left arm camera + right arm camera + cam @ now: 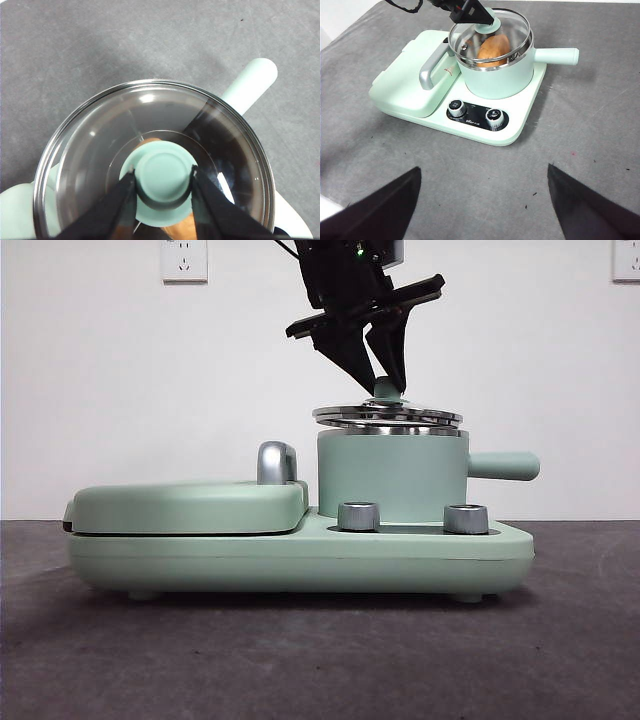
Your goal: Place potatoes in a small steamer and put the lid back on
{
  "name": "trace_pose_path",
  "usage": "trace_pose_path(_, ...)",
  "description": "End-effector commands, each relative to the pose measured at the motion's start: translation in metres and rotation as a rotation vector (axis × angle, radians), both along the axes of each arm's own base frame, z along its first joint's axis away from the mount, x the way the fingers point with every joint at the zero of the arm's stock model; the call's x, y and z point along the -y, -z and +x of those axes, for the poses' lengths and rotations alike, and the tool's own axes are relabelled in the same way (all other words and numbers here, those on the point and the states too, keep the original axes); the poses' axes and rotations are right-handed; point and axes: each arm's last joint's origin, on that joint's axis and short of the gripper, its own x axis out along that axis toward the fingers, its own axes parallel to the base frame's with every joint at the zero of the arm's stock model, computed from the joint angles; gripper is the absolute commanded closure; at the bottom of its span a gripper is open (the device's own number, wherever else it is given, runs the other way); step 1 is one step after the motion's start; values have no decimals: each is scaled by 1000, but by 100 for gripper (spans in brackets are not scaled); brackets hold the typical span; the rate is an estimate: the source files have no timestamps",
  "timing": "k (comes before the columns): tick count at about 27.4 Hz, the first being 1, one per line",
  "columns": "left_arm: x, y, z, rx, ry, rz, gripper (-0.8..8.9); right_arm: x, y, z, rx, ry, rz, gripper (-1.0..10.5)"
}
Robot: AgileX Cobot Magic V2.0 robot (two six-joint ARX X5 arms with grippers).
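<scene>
The small steamer (390,478) is a mint-green pot with a side handle (505,465), standing on the right of the cooker base (300,558). Brown-orange potatoes lie inside it and show through the glass. The lid (388,416) lies slightly tilted just on top of the pot's steel rim. My left gripper (385,388) comes down from above and is shut on the lid's green knob (164,177), one jaw on each side. My right gripper (482,200) hangs open, well in front of the cooker and high above the table.
A flat mint-green grill cover (190,505) with a chrome handle (277,462) takes up the left half of the base. Two steel dials (359,516) (465,518) sit at the base's front. Grey table (580,135) lies all around.
</scene>
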Motion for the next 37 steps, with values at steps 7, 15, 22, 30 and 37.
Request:
trace_pose_path(7,8,-2,2,31,20,-22,808,0,-4,-1,23,-6,8,547)
trace_pose_path(15,9,0,3,18,35,-32,808,0,-4,-1,18,-2,16,546)
trace_pose_path(22,11,9,6,3,34,-20,808,0,-4,-1,17,0,18,547)
trace_pose_path(30,11,11,6,-6,33,-11,808,0,-4,-1,17,0,18,547)
trace_pose_path(37,6,5,5,-20,0,-34,377,0,-4,-1,17,0,18,547)
